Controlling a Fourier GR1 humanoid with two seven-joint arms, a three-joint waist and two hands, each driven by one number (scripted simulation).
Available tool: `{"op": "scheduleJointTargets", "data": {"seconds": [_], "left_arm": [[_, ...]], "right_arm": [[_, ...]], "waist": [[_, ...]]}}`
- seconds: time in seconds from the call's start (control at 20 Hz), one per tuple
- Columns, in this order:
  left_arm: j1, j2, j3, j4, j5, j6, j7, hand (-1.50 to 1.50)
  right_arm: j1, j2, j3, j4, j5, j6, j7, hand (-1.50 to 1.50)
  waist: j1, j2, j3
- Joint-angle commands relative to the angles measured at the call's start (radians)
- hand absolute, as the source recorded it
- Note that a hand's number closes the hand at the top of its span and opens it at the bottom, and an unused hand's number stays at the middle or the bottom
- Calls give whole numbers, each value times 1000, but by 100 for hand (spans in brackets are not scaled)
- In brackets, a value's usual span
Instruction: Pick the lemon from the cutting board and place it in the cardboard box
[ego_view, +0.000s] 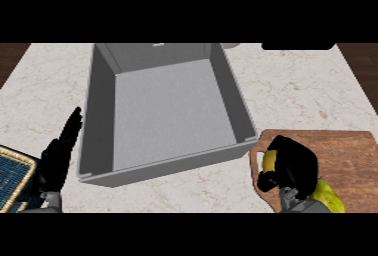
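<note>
Bare counter (310, 95) is seen right of the box (170, 107). The lemon (272, 161) is gripped by the curled right hand (294, 167) at the cutting board's (347, 165) left edge; the left hand (60, 150) is held straight-fingered left of the box.

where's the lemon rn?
Head view, lower right: the lemon sits on the cutting board, mostly hidden under the right hand curled over it, right of the box.

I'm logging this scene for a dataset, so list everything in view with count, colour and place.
Open grey cardboard box: one, grey, counter centre.
Brown wooden cutting board: one, brown, lower right.
Yellow lemon: one, yellow, on the board, under the right robot hand.
Second yellow item: one, on the board's lower part; kind unclear.
Blue mesh tray: one, lower left edge.
Marble counter: one, pale.
Left robot hand: black, open, left of box.
Right robot hand: black, curled round the lemon.
</note>
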Motion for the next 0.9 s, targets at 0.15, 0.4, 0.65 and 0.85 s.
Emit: {"op": "scheduleJointTargets", "data": {"seconds": [0.15, 0.4, 0.65, 0.85], "left_arm": [[-21, -12, 6, 68, -12, 8, -48, 0], [-17, -16, -7, -27, -9, 1, 24, 0], [-9, -20, 0, 18, 1, -7, -27, 0], [-46, -15, 3, 30, -11, -1, -8, 0]], "right_arm": [[-3, 84, 166, -279, 201, 184, 224, 150], [-88, 127, 172, -350, 182, 58, 118, 150], [-173, 128, 275, -416, 138, -29, 110, 150], [-366, 128, 221, -326, 57, -40, 110, 150]], "waist": [[-4, 3, 1], [3, 2, 3], [9, 4, 2], [17, 9, 2]]}}
